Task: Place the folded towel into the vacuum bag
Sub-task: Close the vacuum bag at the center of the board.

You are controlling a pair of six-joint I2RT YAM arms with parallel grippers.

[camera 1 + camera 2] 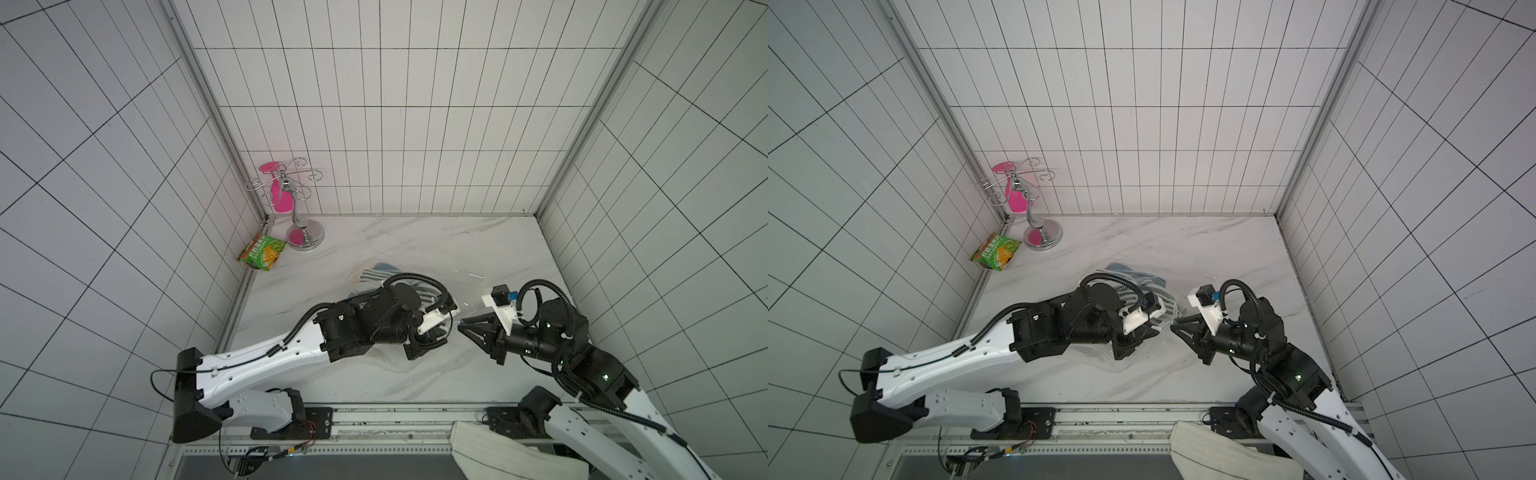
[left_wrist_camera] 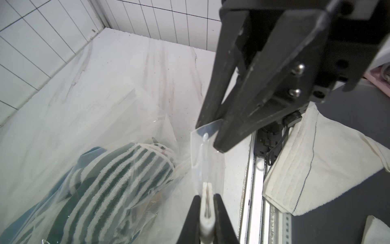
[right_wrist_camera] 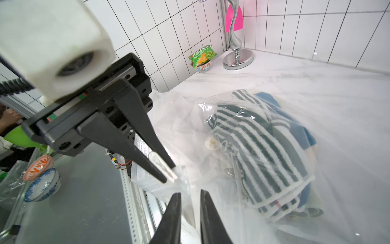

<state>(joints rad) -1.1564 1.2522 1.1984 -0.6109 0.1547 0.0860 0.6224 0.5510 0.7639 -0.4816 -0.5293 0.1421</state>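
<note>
While the left gripper (image 2: 207, 197) clenched the white zip-seal strip (image 2: 207, 162) of the crinkly transparent vacuum bag (image 3: 181, 126), the green-striped folded towel (image 3: 263, 143) lying inside it, the right gripper (image 3: 190, 192) stood slightly parted, so a one-sided tug might have dragged the towel out.

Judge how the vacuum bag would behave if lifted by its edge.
Probably floppy: the vacuum bag lies crinkled and sagging over the striped towel. Likely slippery, being glossy plastic; the left gripper pinches its thicker zip strip, a surer hold. The striped towel inside would probably weigh down one end.
</note>
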